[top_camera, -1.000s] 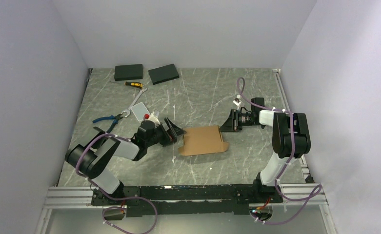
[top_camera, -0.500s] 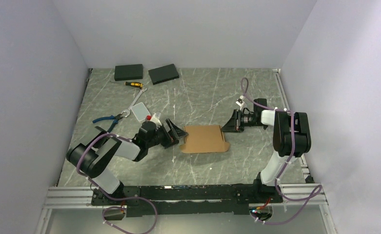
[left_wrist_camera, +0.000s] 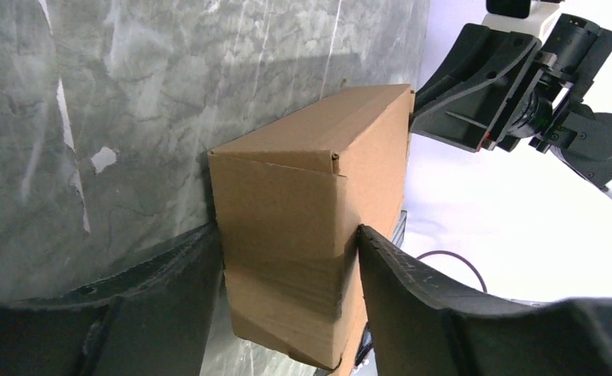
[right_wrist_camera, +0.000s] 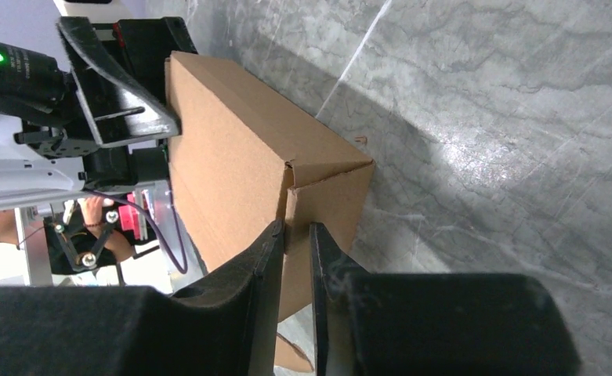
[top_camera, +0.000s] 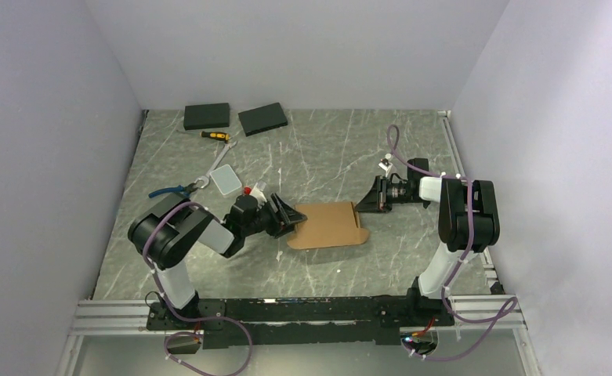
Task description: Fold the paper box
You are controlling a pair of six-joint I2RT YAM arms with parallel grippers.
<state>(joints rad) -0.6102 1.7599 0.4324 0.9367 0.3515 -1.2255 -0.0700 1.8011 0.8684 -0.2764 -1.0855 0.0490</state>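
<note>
The paper box (top_camera: 326,225) is a plain brown cardboard carton lying flat in the middle of the table, between my two arms. My left gripper (top_camera: 287,215) is at its left end. In the left wrist view its fingers (left_wrist_camera: 169,298) are on both sides of the box (left_wrist_camera: 310,164), and my left gripper (left_wrist_camera: 288,235) is still closing on it. My right gripper (top_camera: 363,200) is at the box's far right corner. In the right wrist view my right gripper (right_wrist_camera: 295,229) is shut on a thin end flap of the box (right_wrist_camera: 232,149).
Two black slabs (top_camera: 206,116) (top_camera: 262,118) lie at the back left. A yellow-handled screwdriver (top_camera: 215,135), blue pliers (top_camera: 173,192) and a white square pad (top_camera: 226,180) lie behind the left arm. Walls close in the left, back and right sides.
My left gripper has begun to close from wide open onto the box's left end, and the left arm's elbow has swung right. The box has tilted a little. The right gripper narrowed slightly on the flap.
</note>
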